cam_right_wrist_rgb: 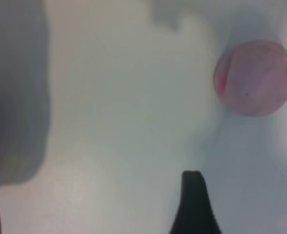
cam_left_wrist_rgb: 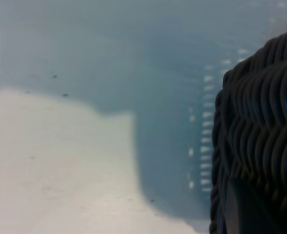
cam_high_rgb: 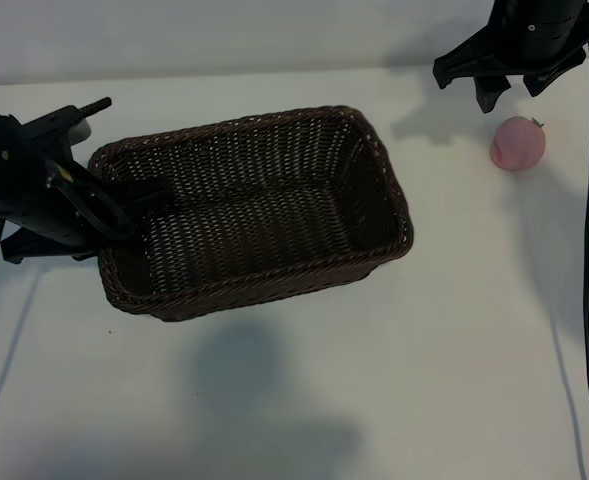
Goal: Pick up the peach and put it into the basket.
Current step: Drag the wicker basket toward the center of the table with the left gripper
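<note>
Clearly, our right gripper [cam_high_rgb: 519, 92] is the arm nearer the peach [cam_high_rgb: 518, 143].

We see the peach alone on the table [cam_high_rgb: 394, 380], close below our right gripper at about 6 o'clock in the exterior view, well apart from the basket [cam_high_rgb: 384, 160] at 9 o'clock. Our right jaws stand wide and hold nothing, so we judge a short drop comes next. Our left gripper [cam_high_rgb: 134, 205] is clamped on the basket's rim at the left end.

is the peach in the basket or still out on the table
Out. The peach lies on the white table, well clear of the basket, whose inside shows only bare weave. The right tool hovers near it.
</note>
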`<move>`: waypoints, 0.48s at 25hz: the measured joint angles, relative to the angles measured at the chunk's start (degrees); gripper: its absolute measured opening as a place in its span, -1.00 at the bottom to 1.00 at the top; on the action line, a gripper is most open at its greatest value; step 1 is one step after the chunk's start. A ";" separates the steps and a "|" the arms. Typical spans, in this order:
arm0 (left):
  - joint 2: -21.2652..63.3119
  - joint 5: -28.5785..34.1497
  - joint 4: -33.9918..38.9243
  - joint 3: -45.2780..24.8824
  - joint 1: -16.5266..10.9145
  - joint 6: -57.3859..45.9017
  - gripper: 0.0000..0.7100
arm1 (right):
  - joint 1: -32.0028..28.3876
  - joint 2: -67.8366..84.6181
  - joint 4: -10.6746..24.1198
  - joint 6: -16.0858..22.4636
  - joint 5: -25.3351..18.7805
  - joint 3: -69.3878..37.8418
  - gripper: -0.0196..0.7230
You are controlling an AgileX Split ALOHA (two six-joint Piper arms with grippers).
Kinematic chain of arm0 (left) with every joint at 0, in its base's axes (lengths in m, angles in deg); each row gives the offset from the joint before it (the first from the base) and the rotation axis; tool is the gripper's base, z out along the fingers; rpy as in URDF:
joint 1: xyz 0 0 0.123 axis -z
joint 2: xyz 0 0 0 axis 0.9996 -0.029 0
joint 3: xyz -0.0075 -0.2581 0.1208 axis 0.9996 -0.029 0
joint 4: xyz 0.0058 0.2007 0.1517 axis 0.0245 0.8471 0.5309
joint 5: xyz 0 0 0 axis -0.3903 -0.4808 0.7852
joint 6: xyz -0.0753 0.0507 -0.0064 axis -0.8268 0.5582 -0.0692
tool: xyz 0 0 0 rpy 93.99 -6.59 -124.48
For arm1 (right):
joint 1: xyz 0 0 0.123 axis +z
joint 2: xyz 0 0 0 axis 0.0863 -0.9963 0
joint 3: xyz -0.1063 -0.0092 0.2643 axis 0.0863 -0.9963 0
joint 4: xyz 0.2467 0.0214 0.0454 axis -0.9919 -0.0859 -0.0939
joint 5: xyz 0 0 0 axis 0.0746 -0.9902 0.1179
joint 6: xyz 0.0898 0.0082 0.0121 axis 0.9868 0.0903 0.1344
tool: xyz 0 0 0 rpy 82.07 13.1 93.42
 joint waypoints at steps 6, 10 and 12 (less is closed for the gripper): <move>0.27 1.58 -4.83 2.12 0.00 7.32 -0.74 | 0.00 0.00 0.00 0.00 -0.17 0.00 0.37; -0.65 5.09 -4.94 8.71 0.00 10.38 -0.74 | 0.00 0.00 0.00 -0.08 -0.30 0.00 0.37; -2.77 7.40 -4.48 13.34 0.00 11.06 -0.74 | 0.00 0.00 0.00 -0.08 -0.57 0.00 0.37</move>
